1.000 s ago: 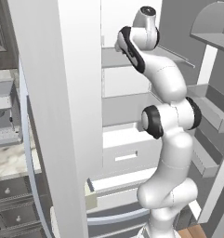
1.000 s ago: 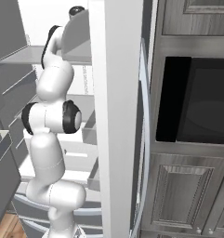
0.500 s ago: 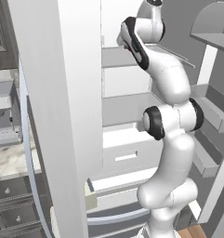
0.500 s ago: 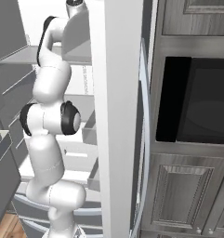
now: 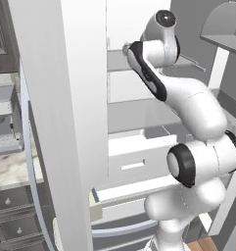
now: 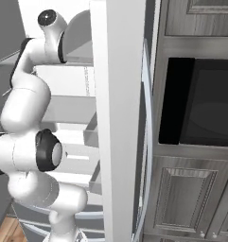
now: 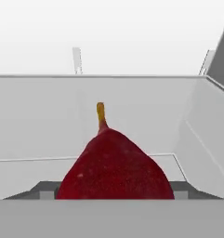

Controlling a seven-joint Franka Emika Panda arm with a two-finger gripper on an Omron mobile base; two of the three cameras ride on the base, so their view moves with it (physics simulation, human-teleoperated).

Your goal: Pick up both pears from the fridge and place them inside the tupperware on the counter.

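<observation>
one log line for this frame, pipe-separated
stage: fetching pear | arm: drawing back from fridge | target: red pear upright, close before hand camera | gripper: state unclear | tupperware: not yet loaded

Glossy white rounded arm [image 5: 198,112], black joint bands, round grey end caps with dark centres

A black oven [image 6: 200,101] is seen built into the dark wood cabinets [image 6: 191,198] at about 3 o'clock in the right base view, with a panelled door right under it at 5 o'clock. Over in the left base view, a grey coffee machine is parked at 9 o'clock. Dark drawers [image 5: 14,215] with little round knobs are stacked at 7 o'clock.
</observation>
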